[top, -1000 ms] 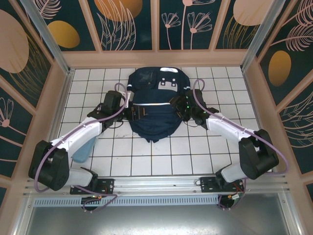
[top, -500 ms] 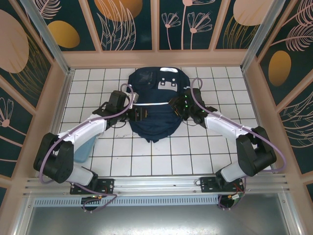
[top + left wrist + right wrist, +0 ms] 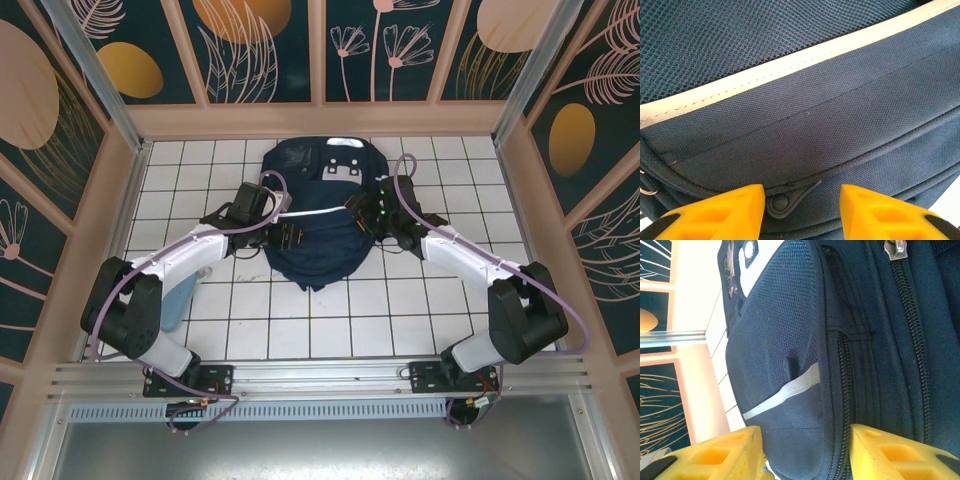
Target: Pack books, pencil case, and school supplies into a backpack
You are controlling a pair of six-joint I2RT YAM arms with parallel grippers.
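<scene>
Top cam sits high above the near edge, looking down on the whole tiled table (image 3: pixel 330 320). Left wrist cam is jammed right up against the backpack (image 3: pixel 312 225) front, just under its white stripe (image 3: pixel 790 70). Right wrist cam looks along the bag's side, seemingly rolled sideways. All three share that backpack.

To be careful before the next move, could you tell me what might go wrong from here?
1. The left fingers straddle a small pull tab on the backpack; closing slightly off could pinch only fabric and slip.
2. With the right fingers at the opposite side, an uneven pull may drag or twist the soft bag.
</scene>
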